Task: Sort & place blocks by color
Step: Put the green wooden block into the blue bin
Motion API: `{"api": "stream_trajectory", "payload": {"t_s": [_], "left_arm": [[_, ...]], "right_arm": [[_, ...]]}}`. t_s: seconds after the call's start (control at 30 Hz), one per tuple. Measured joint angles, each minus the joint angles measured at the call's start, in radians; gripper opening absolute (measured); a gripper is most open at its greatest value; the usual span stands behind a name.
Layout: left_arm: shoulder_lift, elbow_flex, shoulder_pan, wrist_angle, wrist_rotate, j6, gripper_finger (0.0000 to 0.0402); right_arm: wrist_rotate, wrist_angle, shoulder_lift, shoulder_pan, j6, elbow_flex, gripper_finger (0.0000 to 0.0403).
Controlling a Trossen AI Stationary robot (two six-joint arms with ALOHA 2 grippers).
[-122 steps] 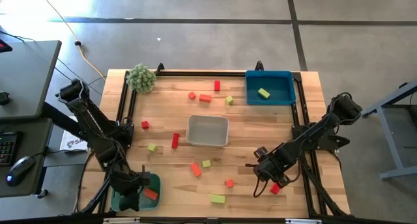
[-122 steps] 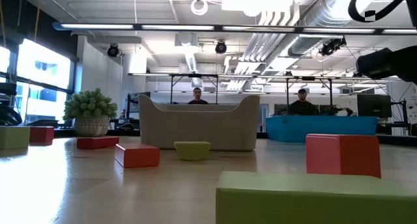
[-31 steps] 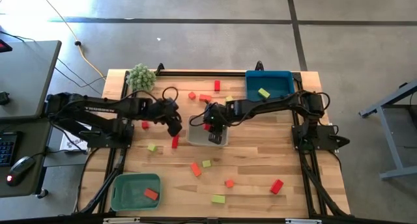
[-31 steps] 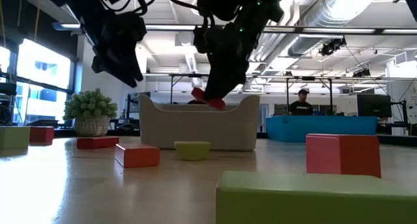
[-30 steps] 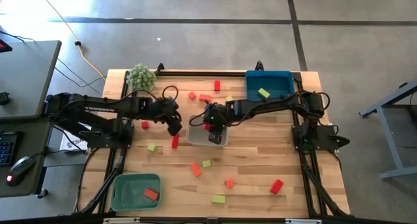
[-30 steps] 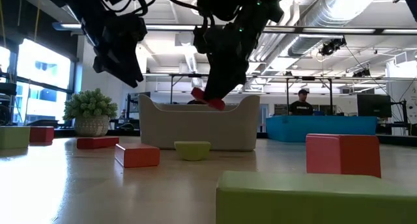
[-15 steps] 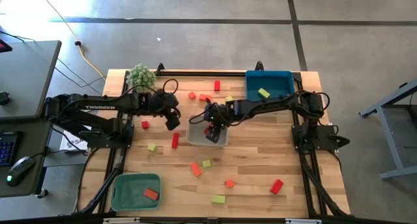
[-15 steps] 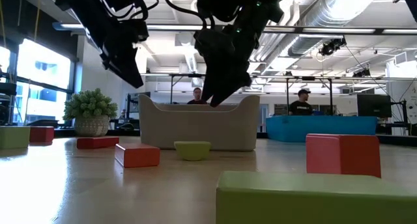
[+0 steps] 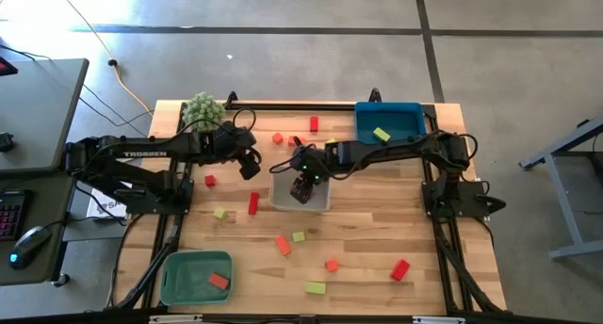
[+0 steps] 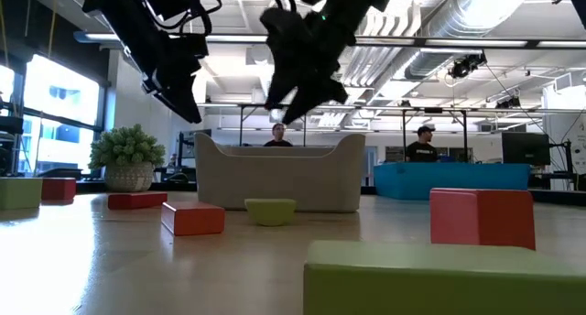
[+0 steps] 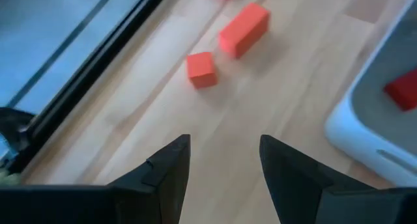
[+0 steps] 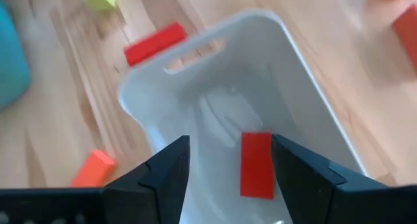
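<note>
A red block (image 12: 257, 165) is lying flat on the floor of the white tray (image 12: 306, 94), which is sitting near the middle of the wooden table (image 9: 367, 230). The right gripper (image 9: 301, 185) is hanging above this tray with its fingers spread and nothing between them.

Other blocks are lying scattered over the tabletop. A small red cube (image 11: 201, 69) and an orange-red bar (image 11: 244, 30) are resting close together on the wood toward the far side, just beyond the white tray. A yellow-green block (image 9: 381, 134) is sitting inside the blue tray (image 9: 415, 140) at the far right corner, and an orange-red block (image 9: 219, 281) is lying in the green tray (image 9: 179, 272) at the near left corner. A red bar (image 9: 252, 202) is lying just left of the white tray.

The left gripper (image 9: 250, 164) is hovering over bare wood to the left of the white tray, near the cube and the bar, its fingers parted and holding nothing.

A fuzzy green plant (image 9: 203, 110) is standing at the far left corner. Two people are showing in the room behind the table.
</note>
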Motion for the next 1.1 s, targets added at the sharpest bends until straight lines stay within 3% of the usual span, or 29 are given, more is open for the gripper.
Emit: {"api": "stream_trajectory", "payload": {"t_s": [0.6, 1.1], "left_arm": [[0.000, 0.000, 0.000, -0.190, -0.015, -0.110, 0.0174], [0.000, 0.000, -0.060, -0.416, 0.076, -0.524, 0.0174]], "right_arm": [[0.191, -0.324, -0.002, 0.001, -0.141, 0.378, 0.0201], [0.226, -0.437, -0.002, -0.001, -0.356, 0.443, 0.0201]]}}
